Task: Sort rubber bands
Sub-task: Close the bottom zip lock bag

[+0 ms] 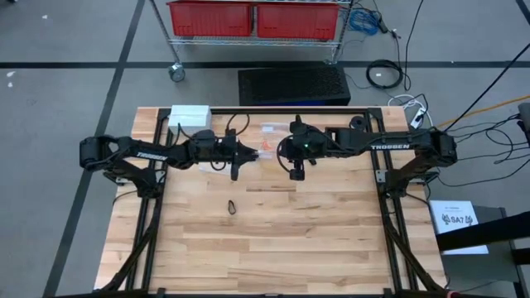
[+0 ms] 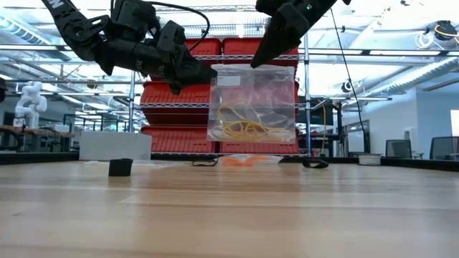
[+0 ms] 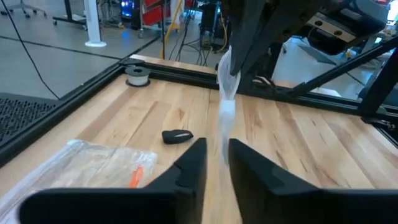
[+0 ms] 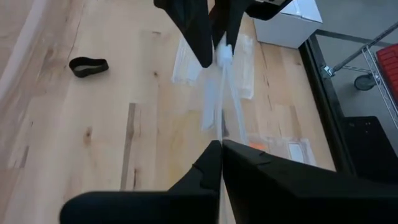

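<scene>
Low view shows a clear plastic bag (image 2: 252,102) hanging in the air above the wooden tabletop (image 2: 229,208), with tan-yellow rubber bands (image 2: 244,127) bunched in its lower part. The right end effector (image 2: 264,59) pinches the bag's top edge near the middle, its fingers fully closed on the plastic. The left end effector (image 2: 209,72) sits at the bag's upper corner on the other side, its fingers drawn narrow around the edge of the plastic, as the left wrist view also shows, with the bag's thin edge running between the two dark fingers (image 3: 193,163). High view places both end effectors close together over the far half of the tabletop. A single black rubber band (image 1: 233,207) lies on the wood nearer the middle, well apart from both arms. Another clear bag (image 3: 93,163) with orange inside lies flat on the tabletop below the gap between the two arms.
</scene>
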You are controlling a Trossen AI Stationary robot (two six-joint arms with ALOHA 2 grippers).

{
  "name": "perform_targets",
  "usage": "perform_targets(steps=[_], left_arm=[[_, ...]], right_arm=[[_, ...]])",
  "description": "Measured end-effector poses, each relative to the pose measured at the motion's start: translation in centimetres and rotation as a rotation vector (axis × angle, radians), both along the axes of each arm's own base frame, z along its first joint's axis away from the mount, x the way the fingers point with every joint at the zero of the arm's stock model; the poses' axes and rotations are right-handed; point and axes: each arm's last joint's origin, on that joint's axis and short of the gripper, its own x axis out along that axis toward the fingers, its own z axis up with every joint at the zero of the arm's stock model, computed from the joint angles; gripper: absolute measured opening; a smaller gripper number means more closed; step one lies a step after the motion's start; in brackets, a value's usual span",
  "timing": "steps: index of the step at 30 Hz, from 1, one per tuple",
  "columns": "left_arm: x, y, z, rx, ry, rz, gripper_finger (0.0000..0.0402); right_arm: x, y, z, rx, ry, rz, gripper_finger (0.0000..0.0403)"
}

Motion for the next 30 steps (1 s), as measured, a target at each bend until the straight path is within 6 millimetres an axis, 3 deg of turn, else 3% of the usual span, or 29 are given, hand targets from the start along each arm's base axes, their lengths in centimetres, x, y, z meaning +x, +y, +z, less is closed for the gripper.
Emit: perform_targets(steps=[5, 10, 16, 24, 30], left_arm=[[0.0, 0.0, 0.1, 0.020, -0.008, -0.003, 0.0008], [0.0, 0.0, 0.1, 0.030, -0.013, -0.004, 0.0004], [0.0, 0.0, 0.1, 0.048, -0.011, -0.009, 0.0002], [0.0, 0.0, 0.1, 0.052, -0.008, -0.011, 0.0001], [0.0, 0.0, 0.0, 0.050, -0.001, -0.011, 0.0001]], right_arm=[[0.0, 0.1, -0.1, 0.037, 0.003, 0.014, 0.0000], [-0.1, 0.0, 0.1, 0.055, -0.012, -0.014, 0.0016], [0.4, -0.4, 0.6, 0.143, -0.104, -0.022, 0.0074], [2.6, -0.9, -0.3, 0.191, -0.197, 0.037, 0.0169], [3.5, -1.9, -1.4, 0.174, -0.205, 0.020, 0.0187]])
